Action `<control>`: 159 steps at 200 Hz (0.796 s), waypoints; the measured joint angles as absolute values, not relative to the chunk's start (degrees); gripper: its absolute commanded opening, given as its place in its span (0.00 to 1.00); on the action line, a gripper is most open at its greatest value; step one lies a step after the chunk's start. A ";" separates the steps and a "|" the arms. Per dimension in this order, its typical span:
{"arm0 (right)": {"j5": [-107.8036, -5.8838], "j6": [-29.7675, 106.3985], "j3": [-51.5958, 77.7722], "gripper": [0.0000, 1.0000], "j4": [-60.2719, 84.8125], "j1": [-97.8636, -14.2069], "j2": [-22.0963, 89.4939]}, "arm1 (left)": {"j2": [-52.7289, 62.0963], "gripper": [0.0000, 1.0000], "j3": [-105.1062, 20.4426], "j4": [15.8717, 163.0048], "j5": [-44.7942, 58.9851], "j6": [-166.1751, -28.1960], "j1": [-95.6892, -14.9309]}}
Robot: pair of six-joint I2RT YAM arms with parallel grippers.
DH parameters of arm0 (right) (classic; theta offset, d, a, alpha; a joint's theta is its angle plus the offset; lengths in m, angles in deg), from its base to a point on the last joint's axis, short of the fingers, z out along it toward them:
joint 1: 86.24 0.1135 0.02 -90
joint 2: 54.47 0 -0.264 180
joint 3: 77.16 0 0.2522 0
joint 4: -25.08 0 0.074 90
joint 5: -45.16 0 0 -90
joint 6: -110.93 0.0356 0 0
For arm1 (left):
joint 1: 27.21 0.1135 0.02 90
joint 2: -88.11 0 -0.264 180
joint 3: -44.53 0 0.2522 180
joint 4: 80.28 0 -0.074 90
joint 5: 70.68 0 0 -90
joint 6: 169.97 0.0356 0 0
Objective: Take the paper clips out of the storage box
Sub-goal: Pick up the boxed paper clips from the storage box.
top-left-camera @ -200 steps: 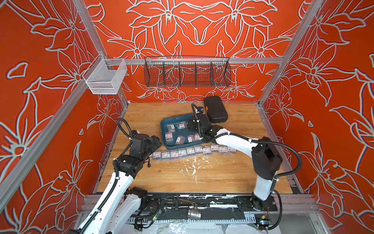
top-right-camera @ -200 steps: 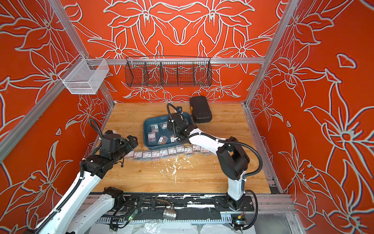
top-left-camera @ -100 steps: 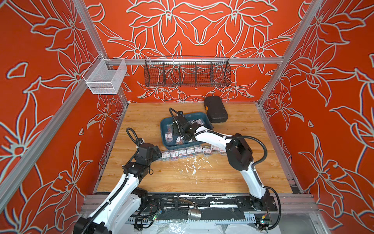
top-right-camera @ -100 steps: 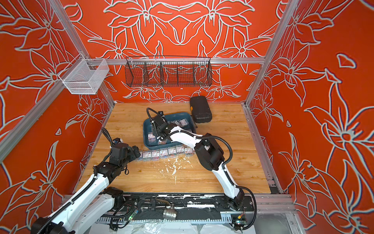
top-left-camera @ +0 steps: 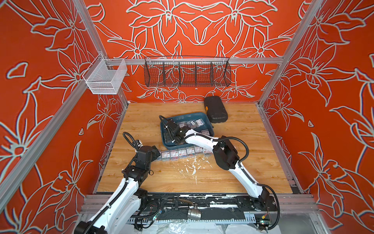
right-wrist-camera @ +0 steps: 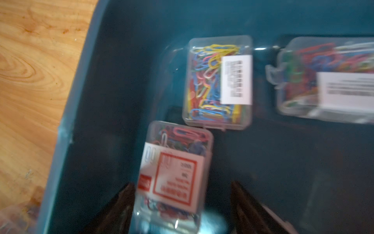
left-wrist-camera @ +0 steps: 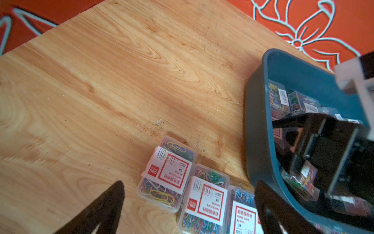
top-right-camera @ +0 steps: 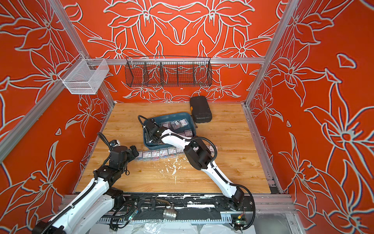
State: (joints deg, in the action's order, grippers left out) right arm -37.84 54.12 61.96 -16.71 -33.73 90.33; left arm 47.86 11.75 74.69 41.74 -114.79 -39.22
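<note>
The storage box [top-left-camera: 182, 115] [top-right-camera: 168, 117] is a dark teal tray in mid-table with several clear boxes of paper clips [top-left-camera: 194, 122] [top-right-camera: 178, 123] inside. More paper clips [top-left-camera: 182, 153] [top-right-camera: 159, 155] lie in a row on the wood in front of it. My right gripper [top-left-camera: 170, 139] [top-right-camera: 151, 138] [right-wrist-camera: 182, 185] reaches down into the tray's left part, open around one labelled box [right-wrist-camera: 174, 168]; one finger is at its side, the other stands apart. My left gripper [top-left-camera: 156, 153] [top-right-camera: 134, 151] [left-wrist-camera: 190, 185] is open over the row's left end [left-wrist-camera: 168, 172].
A black hard case [top-left-camera: 215, 110] [top-right-camera: 200, 110] lies just behind the tray's right corner. A black wire basket [top-left-camera: 187, 72] hangs on the back wall and a white mesh basket [top-left-camera: 105, 78] on the left rail. White specks [top-left-camera: 192, 168] dot the wood in front of the row.
My right gripper has swept from the tray's right side to its left part and come down over a box. The left arm dropped lower and closer to the row's left end.
</note>
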 measured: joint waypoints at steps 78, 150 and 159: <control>-34.19 54.32 69.19 0.63 -19.34 -33.73 95.18 | 53.98 0.97 14.59 75.34 41.70 -114.88 -39.22; -30.12 54.32 68.21 0.57 -19.20 -33.22 94.92 | 54.20 0.97 14.74 75.61 41.70 -114.88 -39.22; -30.06 54.27 68.21 0.57 -19.23 -33.20 94.92 | 54.20 0.97 14.74 75.67 41.70 -114.88 -39.22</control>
